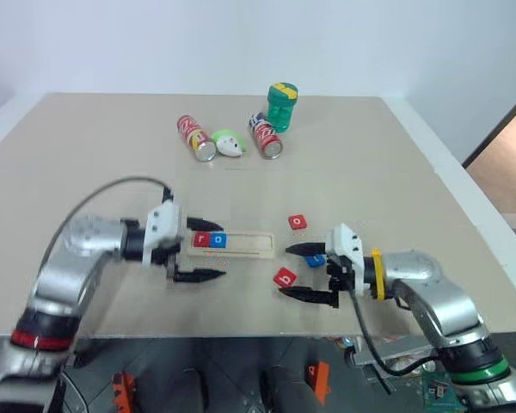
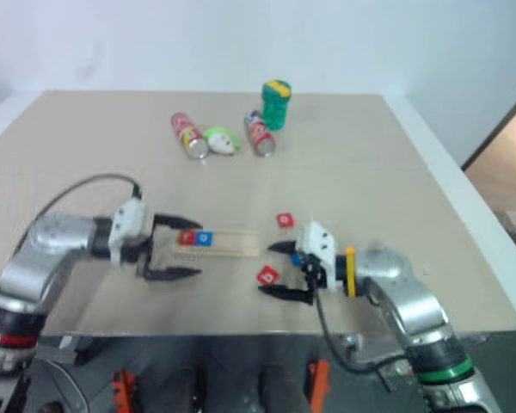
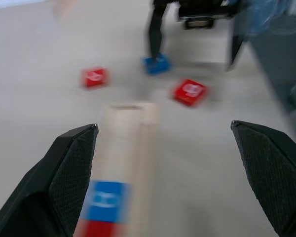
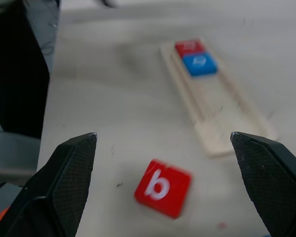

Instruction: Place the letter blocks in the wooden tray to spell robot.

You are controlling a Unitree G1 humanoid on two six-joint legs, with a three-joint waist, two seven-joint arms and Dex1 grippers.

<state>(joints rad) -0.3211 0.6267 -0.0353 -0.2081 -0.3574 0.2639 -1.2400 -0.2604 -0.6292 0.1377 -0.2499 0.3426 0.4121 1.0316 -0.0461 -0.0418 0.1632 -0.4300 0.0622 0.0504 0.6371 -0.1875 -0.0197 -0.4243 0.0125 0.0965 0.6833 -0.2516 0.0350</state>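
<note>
**Picking up the "b" for the third slot**

Reaching for the red "b" block (image 4: 163, 187) looks like the step in hand: the wooden tray (image 1: 241, 248) already carries a red block (image 1: 203, 240) and a blue block (image 1: 221, 241) at its left end, side by side, with the rest of the groove bare. To do it well, the right claw (image 1: 314, 274) should centre over the "b", which lies flat on the desk (image 1: 370, 172) just off the tray's right end, and close squarely on opposite edges so the tile stays level for the groove. A blue block (image 1: 315, 260) sits by the upper finger and another red block (image 1: 298, 222) lies a little farther back, so both need clearance.

Both arms reach inward, nearly level, pointing toward each other. The right claw is spread wide and empty; the left claw (image 1: 198, 249) is likewise spread, empty, straddling the tray's left end.
</note>
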